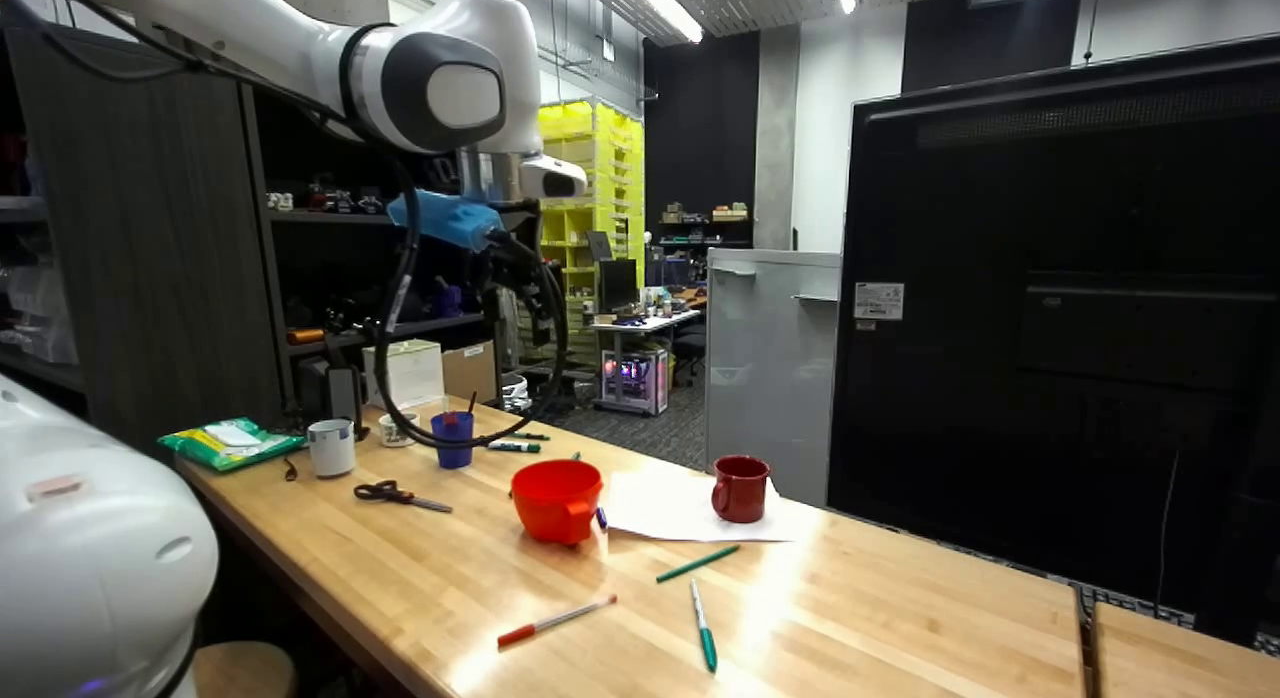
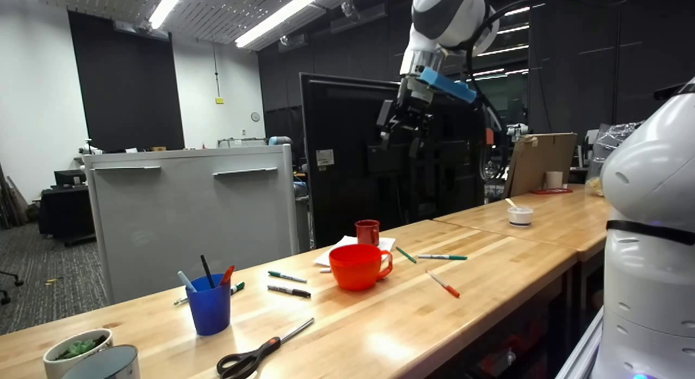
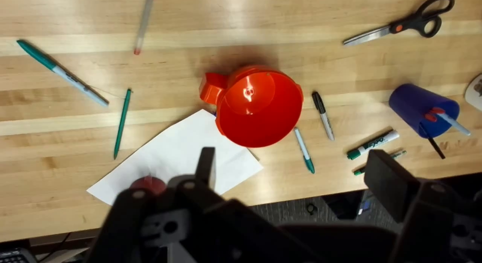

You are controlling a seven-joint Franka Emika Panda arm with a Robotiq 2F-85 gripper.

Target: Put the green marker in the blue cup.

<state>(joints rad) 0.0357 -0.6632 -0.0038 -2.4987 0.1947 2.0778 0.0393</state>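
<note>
The slim dark green marker (image 3: 122,123) lies on the table, left of the red bowl in the wrist view; it also shows in both exterior views (image 1: 698,563) (image 2: 405,254). The dark blue cup (image 3: 410,104) stands at the right in the wrist view and holds several pen-like things; it shows in both exterior views (image 1: 453,440) (image 2: 209,308). My gripper (image 3: 292,163) is open, with nothing between its fingers. It hangs high above the table, well apart from marker and cup, as an exterior view shows (image 2: 400,143).
A red bowl (image 3: 260,104) stands between marker and cup. A dark red cup (image 1: 741,490) stands on white paper (image 1: 650,508). Several other pens, a red pen (image 1: 556,620), a green-capped pen (image 1: 704,628) and scissors (image 2: 266,349) lie around. A white mug (image 1: 331,448) stands near the blue cup.
</note>
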